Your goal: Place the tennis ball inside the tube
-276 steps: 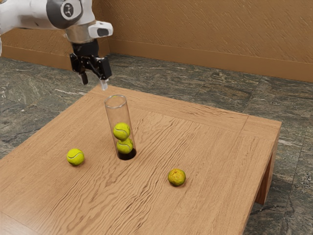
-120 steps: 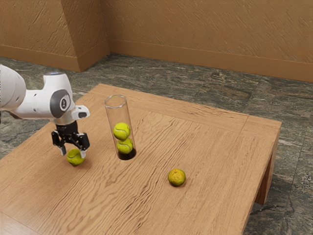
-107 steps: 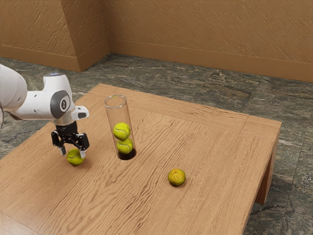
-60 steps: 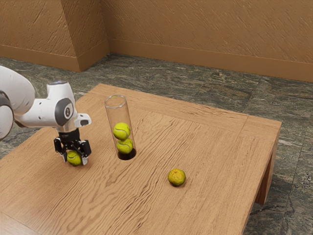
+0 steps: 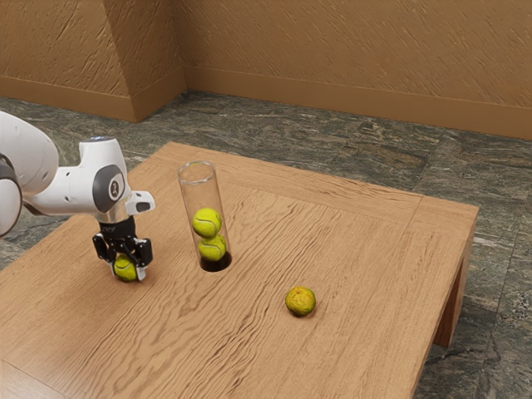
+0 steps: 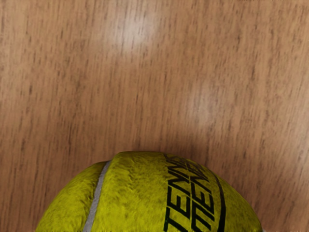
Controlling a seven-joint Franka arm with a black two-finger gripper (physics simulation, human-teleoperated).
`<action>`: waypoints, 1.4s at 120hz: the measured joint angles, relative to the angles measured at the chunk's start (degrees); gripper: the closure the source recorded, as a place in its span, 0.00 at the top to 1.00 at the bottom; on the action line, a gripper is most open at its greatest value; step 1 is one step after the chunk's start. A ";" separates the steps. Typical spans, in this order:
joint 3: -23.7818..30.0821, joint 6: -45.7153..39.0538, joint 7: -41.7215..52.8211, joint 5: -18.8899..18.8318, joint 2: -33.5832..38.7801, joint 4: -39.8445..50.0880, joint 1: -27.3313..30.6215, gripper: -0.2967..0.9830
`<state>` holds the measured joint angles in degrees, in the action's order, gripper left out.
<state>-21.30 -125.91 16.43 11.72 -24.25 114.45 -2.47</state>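
This is an indoor room that looks like a living room in a home. A broad, rectangular desk of light brown grained wood (image 5: 374, 249) stands on a floor of dark grey-green veined stone tiles (image 5: 349, 137), near textured orange-brown walls (image 5: 349, 50) edged with a plain brown baseboard (image 5: 332, 98).

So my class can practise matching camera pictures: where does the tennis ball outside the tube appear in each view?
Exterior view: the tennis ball is toward the exterior view's left, between the fingertips of the gripper.
Wrist view: it is the large yellow-green curve with black lettering, just under the hand.
Shared landmark: the wooden tabletop.
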 joint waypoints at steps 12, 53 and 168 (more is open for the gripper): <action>-0.05 0.15 0.20 -0.12 0.30 -0.03 0.00 0.56; 0.06 6.64 -0.21 -3.83 14.02 -5.95 -1.36 0.53; 12.01 26.50 -4.55 -6.17 9.88 -28.90 -3.33 0.52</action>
<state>-9.29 -99.41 11.89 5.55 -14.37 85.55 -5.80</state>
